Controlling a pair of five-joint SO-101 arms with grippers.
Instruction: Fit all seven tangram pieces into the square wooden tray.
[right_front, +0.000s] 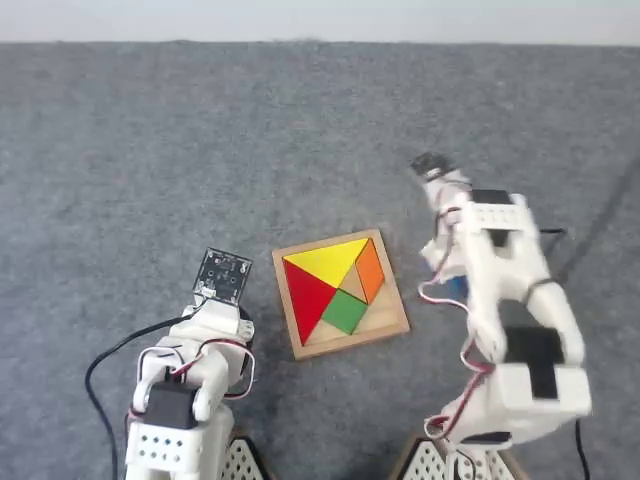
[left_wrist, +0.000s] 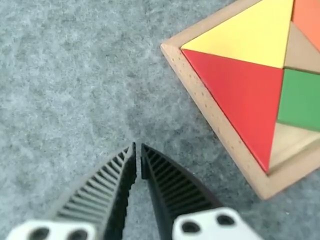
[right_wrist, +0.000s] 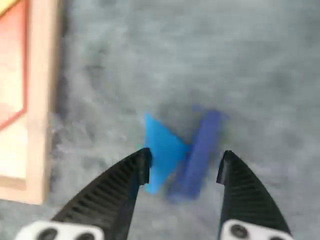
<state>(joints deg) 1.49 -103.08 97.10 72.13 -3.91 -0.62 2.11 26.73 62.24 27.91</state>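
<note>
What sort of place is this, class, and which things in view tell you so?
Probably a robot practice bench: a left arm and a right arm stand side by side, a grey felt-like mat covers the table, and a wooden tangram tray serves as the exercise.

The tray (right_front: 385, 323) holds one large triangle (right_front: 328, 262) along its far side, a second large triangle (right_front: 306, 292) on its left, a square piece (right_front: 345, 312) toward its near middle and a parallelogram (right_front: 370, 270) on its right, while a loose triangle (right_wrist: 164, 147) and a second loose piece (right_wrist: 198, 150), seemingly touching, lie on the mat (right_front: 150, 150) just right of it
</note>
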